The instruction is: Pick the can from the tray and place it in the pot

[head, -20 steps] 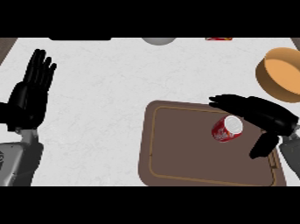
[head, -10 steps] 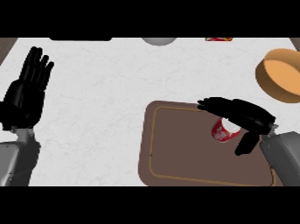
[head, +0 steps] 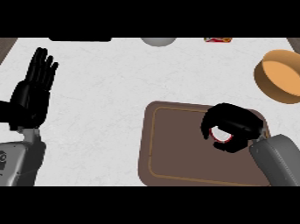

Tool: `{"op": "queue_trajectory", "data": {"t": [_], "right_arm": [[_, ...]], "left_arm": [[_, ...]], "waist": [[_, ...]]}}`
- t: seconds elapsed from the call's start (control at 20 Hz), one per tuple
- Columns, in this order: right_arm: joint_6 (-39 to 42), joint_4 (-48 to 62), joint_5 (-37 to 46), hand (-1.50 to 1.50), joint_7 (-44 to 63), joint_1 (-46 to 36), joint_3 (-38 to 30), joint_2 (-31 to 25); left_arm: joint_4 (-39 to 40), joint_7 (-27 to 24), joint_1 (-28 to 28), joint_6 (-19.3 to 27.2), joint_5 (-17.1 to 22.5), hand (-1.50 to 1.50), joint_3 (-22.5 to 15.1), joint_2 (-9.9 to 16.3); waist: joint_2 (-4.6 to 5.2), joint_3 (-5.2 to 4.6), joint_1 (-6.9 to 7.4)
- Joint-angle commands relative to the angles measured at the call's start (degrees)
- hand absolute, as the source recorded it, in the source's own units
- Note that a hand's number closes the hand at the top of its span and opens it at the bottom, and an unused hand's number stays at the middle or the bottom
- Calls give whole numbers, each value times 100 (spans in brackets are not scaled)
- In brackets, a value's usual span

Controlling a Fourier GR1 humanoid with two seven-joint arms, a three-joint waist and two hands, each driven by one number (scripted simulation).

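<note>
the can (head: pixel 222 135) sits on the brown tray (head: pixel 178 153), toward the tray's upper right part, and very little of it shows: only a pale round end with a red rim peeks out from between black fingers. its side, its label and whether it stands upright or is tipped are all hidden. the right hand (head: pixel 233 124) is wrapped over it from above, fingers and thumb curled round the can so that the hand grasps it; the can looks to be still at the tray and not in the pot. the grey right forearm runs down to the lower right and is cut off by the view's edge, covering the tray's lower right corner.

the tray is a dark brown rounded rectangle with a thin lighter line inside its rim, lying on the pale counter (head: pixel 113 78). the pot (head: pixel 286 76), tan outside and orange inside, lies well apart from the can at the upper right, and its right side is cut off by the edge.

the left hand (head: pixel 31 94) rests at the left, released, fingers straight and pointing up, holding nothing.

along the far edge a grey rounded thing (head: pixel 158 41), a small red thing (head: pixel 217 40) and a dark flat shape (head: pixel 80 39) are cut off and cannot be identified.
</note>
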Motion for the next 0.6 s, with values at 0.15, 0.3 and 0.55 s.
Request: {"op": "queue_trajectory", "data": {"t": [0.15, 0.3, 0.55], "right_arm": [[130, -620, 179, 150, 286, 382, 13, 250], [-270, -798, 201, 150, 105, 450, -431, -104], [-399, -959, 1211, 150, 3227, 69, 185, 1890]], "left_arm": [[188, -353, 174, -229, 45, 0, 228, 63], [-310, 62, 307, 34, -187, 0, -34, -73], [-47, 94, 84, -119, 3, 0, 110, 28]], "waist": [[60, 59, -30], [57, 62, -11], [39, 52, 45]]}}
